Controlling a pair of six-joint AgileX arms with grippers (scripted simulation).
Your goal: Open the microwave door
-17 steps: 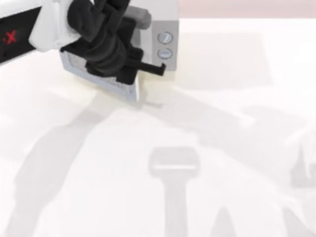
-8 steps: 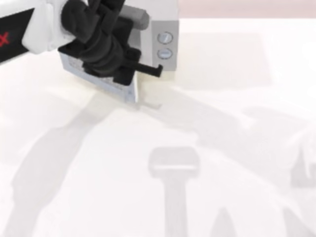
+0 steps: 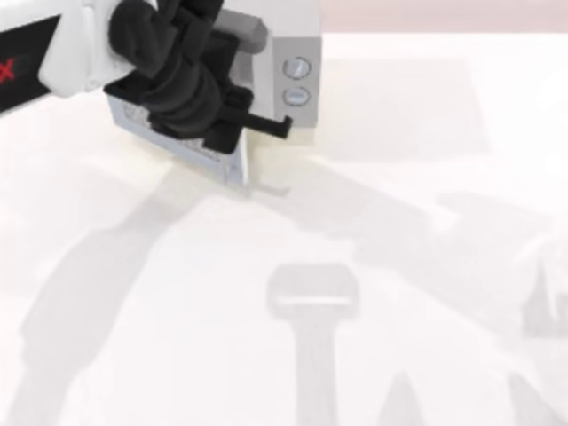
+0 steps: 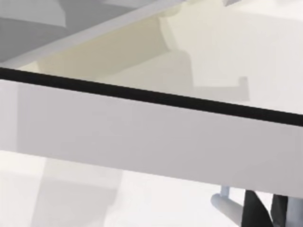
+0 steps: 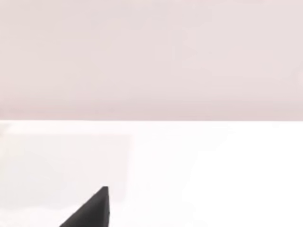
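Microwave door (image 3: 191,153) barely swung wider; left gripper (image 3: 257,120) partly hidden, finger state unclear.

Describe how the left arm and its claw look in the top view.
The left arm has a blocky white shell with a black panel bearing a red mark. Its wrist is a bulky black, rounded housing, ending in a black left claw with slim straight fingers.

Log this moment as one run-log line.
microwave door: swung partly open | left gripper: at door's free edge | microwave: top-left | right arm: parked, unseen from above
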